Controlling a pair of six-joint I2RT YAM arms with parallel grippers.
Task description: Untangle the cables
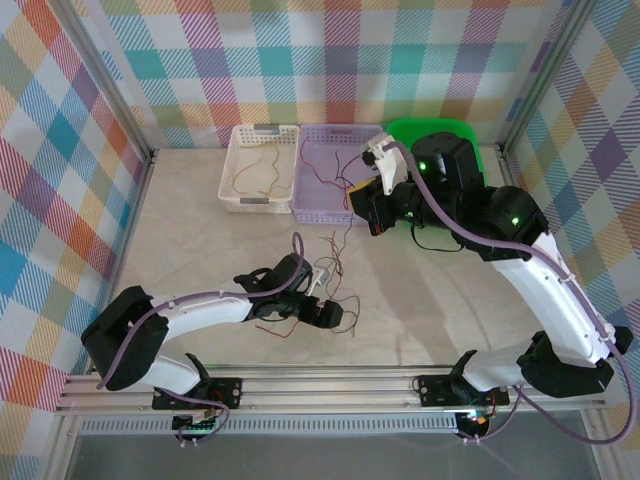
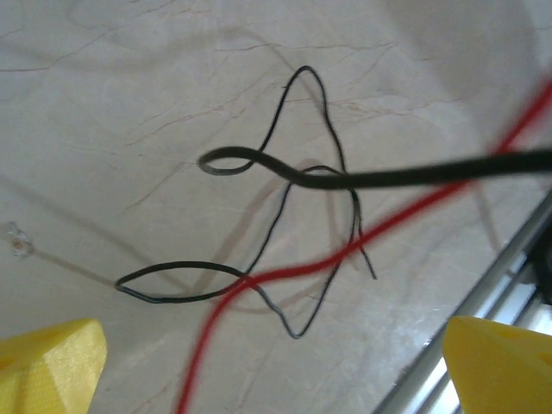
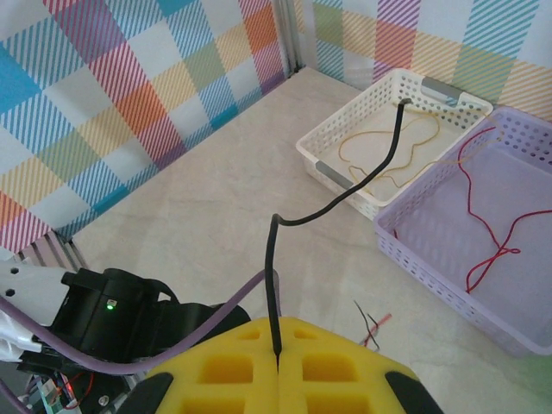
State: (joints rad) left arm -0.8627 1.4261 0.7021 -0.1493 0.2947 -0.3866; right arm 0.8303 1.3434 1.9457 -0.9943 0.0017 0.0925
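Pale marbled worktop [image 1: 190, 235], walled by pastel plaid panels [image 1: 60, 150]: tangled thin red and black cables [image 1: 335, 300] lie beneath the spread left claw [image 2: 276, 366] (right claw [image 3: 278, 349] pinches one thin black cable [image 3: 272, 259]).

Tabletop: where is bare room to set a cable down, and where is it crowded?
Bare: left of the white basket, to the wall; between the cable tangle and the right arm. Crowded: around the tangle by the left arm.

White plastic basket [image 1: 234, 170], smooth marbled tabletop [image 1: 190, 250], matt black cable [image 3: 274, 276]
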